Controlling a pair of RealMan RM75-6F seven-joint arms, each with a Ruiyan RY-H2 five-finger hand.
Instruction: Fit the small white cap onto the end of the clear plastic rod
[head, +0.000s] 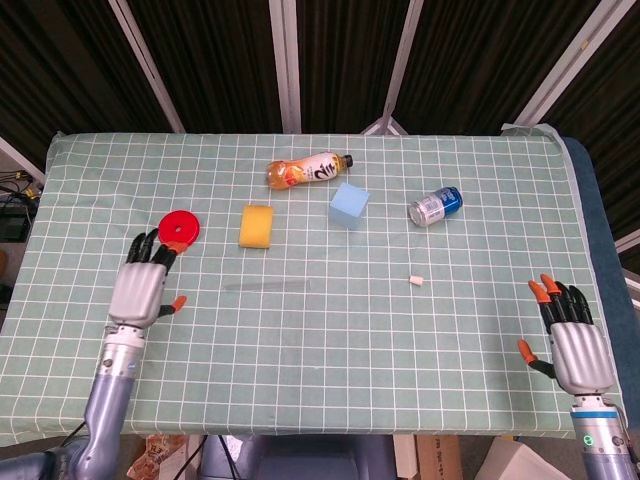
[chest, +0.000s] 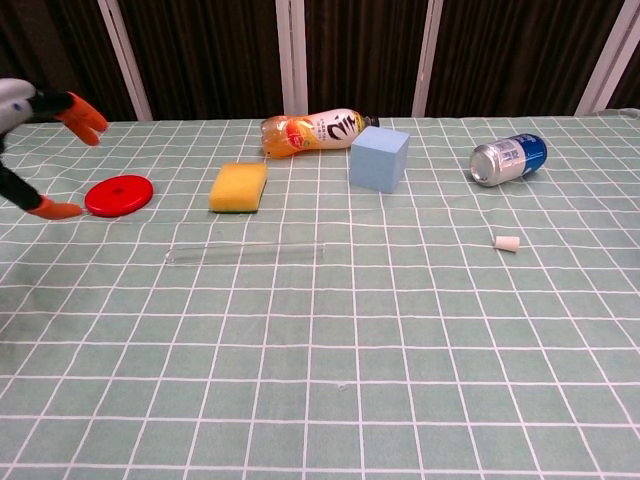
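The clear plastic rod (chest: 245, 252) lies flat near the table's middle, faint in the head view (head: 268, 286). The small white cap (head: 416, 280) lies on the cloth to its right, also in the chest view (chest: 507, 243). My left hand (head: 140, 285) hovers over the table left of the rod, fingers spread and holding nothing; the chest view catches its fingertips (chest: 85, 113) at the left edge. My right hand (head: 575, 340) stays at the table's near right corner, fingers apart and empty, far from the cap.
A red disc (head: 180, 228), a yellow sponge (head: 256, 225), an orange drink bottle (head: 308, 170), a blue cube (head: 349, 204) and a tipped can (head: 435, 206) lie across the far half of the green checked cloth (head: 330, 350).
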